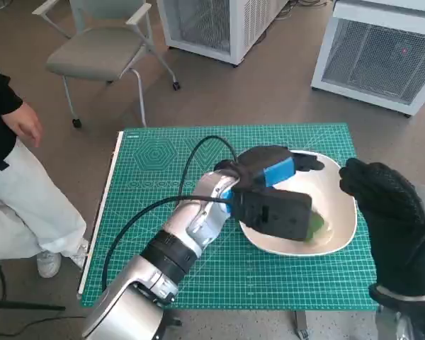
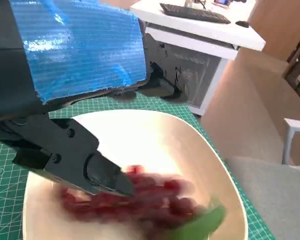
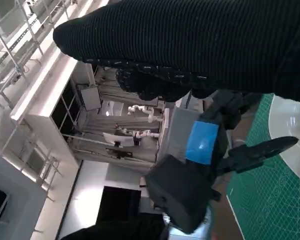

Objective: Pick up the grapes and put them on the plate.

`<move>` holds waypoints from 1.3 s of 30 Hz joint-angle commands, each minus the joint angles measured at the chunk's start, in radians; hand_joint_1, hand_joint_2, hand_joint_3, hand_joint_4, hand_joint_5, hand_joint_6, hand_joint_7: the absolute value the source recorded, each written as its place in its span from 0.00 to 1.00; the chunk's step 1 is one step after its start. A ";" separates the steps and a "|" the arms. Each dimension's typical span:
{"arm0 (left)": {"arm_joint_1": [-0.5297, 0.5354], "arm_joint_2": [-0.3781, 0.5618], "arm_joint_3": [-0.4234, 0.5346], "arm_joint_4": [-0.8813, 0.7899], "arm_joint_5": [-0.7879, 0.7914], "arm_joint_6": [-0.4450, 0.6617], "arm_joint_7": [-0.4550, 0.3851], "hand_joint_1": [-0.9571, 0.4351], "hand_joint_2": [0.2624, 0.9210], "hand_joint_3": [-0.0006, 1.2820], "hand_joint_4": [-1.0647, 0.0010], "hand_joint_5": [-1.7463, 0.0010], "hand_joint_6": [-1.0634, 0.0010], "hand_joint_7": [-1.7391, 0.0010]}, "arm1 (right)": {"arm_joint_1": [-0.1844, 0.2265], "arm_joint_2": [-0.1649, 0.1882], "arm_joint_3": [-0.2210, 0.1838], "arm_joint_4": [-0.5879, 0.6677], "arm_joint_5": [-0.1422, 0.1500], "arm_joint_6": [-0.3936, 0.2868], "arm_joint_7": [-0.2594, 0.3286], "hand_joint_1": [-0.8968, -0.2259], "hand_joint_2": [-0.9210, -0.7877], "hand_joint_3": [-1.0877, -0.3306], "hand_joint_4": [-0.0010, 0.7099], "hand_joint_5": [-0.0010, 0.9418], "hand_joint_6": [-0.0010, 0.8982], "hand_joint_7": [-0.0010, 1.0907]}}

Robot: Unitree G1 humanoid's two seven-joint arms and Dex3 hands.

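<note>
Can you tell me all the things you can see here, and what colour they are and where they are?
grapes: one bunch, red with a green leaf, lying in the plate
plate: one, white, on the mat's right side
mat: one, green, covering the table
chair: one, grey, on the floor beyond the table
cabinets: two, white, on the floor at the back
person: one, black top and pale trousers, standing left of the table
left hand: one, black with blue tape, over the plate
right hand: one, black glove, raised at the plate's right edge
</note>
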 commanded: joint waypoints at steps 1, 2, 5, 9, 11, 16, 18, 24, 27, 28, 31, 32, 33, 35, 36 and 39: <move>-0.022 -0.003 0.005 0.025 -0.003 -0.027 0.027 0.30 0.92 0.02 0.89 1.00 0.74 1.00 | 0.005 -0.002 0.004 0.020 0.010 0.007 0.012 0.82 0.00 0.65 0.67 0.79 0.29 0.90; -0.021 -0.001 0.005 0.027 -0.003 -0.029 0.029 0.29 0.93 0.02 0.89 1.00 0.74 1.00 | 0.004 -0.002 0.004 0.022 0.011 0.007 0.013 0.82 0.00 0.65 0.66 0.79 0.29 0.90; -0.015 0.007 0.009 0.021 -0.007 -0.033 0.030 0.29 0.96 0.02 0.90 1.00 0.74 1.00 | 0.002 -0.004 0.002 0.028 0.016 0.007 0.018 0.82 0.00 0.65 0.66 0.79 0.29 0.90; 0.000 0.030 0.023 0.002 -0.018 -0.042 0.026 0.30 0.99 0.02 0.90 1.00 0.74 1.00 | 0.000 -0.005 0.000 0.033 0.021 0.009 0.025 0.82 0.00 0.65 0.66 0.80 0.29 0.90; 0.009 0.046 0.035 -0.011 -0.028 -0.049 0.023 0.30 1.00 0.02 0.90 1.00 0.73 1.00 | -0.001 -0.005 0.000 0.035 0.021 0.009 0.027 0.82 0.00 0.65 0.66 0.80 0.29 0.90; 0.064 0.107 0.089 -0.091 -0.070 -0.081 0.025 0.30 1.00 0.02 0.89 1.00 0.72 0.99 | -0.005 -0.006 0.001 0.039 0.020 0.007 0.033 0.82 0.00 0.65 0.66 0.80 0.28 0.90; 0.100 0.132 0.124 -0.132 -0.099 -0.102 0.038 0.31 1.00 0.02 0.89 1.00 0.71 0.99 | -0.007 -0.005 0.003 0.041 0.019 0.007 0.035 0.82 0.00 0.65 0.65 0.80 0.28 0.90; 0.228 0.154 0.249 -0.195 -0.211 -0.238 0.142 0.34 1.00 0.04 0.80 0.99 0.66 0.98 | -0.016 -0.006 0.006 0.048 0.017 0.010 0.037 0.82 0.00 0.65 0.65 0.80 0.28 0.90; 0.292 0.139 0.319 -0.176 -0.296 -0.361 0.184 0.35 1.00 0.06 0.74 0.98 0.62 0.98 | -0.022 -0.005 0.010 0.049 0.017 0.016 0.037 0.82 0.00 0.65 0.65 0.81 0.28 0.90; 0.307 0.132 0.339 -0.164 -0.326 -0.398 0.184 0.35 1.00 0.07 0.73 0.98 0.61 0.98 | -0.024 -0.005 0.011 0.050 0.018 0.018 0.036 0.82 0.00 0.65 0.65 0.81 0.28 0.90; 0.341 0.113 0.394 -0.125 -0.435 -0.486 0.130 0.35 1.00 0.09 0.69 0.98 0.60 0.98 | -0.029 -0.005 0.013 0.052 0.020 0.022 0.037 0.82 0.00 0.65 0.65 0.81 0.28 0.90; 0.350 0.108 0.412 -0.114 -0.476 -0.506 0.097 0.35 1.00 0.10 0.69 0.98 0.61 0.98 | -0.031 -0.006 0.013 0.053 0.021 0.023 0.038 0.82 0.00 0.65 0.65 0.81 0.28 0.90; 0.358 0.104 0.430 -0.107 -0.517 -0.519 0.061 0.35 1.00 0.10 0.68 0.98 0.62 0.99 | -0.032 -0.006 0.013 0.055 0.022 0.024 0.038 0.82 0.00 0.65 0.65 0.81 0.28 0.90; 0.374 0.099 0.462 -0.100 -0.593 -0.523 -0.012 0.35 1.00 0.10 0.69 0.99 0.63 0.99 | -0.036 -0.006 0.014 0.058 0.025 0.024 0.041 0.81 0.00 0.65 0.65 0.81 0.28 0.90; 0.383 0.099 0.476 -0.102 -0.626 -0.514 -0.047 0.35 1.00 0.10 0.69 0.99 0.64 0.99 | -0.037 -0.006 0.014 0.060 0.027 0.024 0.043 0.81 0.00 0.65 0.65 0.81 0.28 0.90; 0.413 0.103 0.507 -0.129 -0.704 -0.462 -0.132 0.35 1.00 0.10 0.70 0.99 0.65 1.00 | -0.041 -0.007 0.015 0.065 0.032 0.023 0.049 0.81 0.00 0.65 0.65 0.81 0.28 0.90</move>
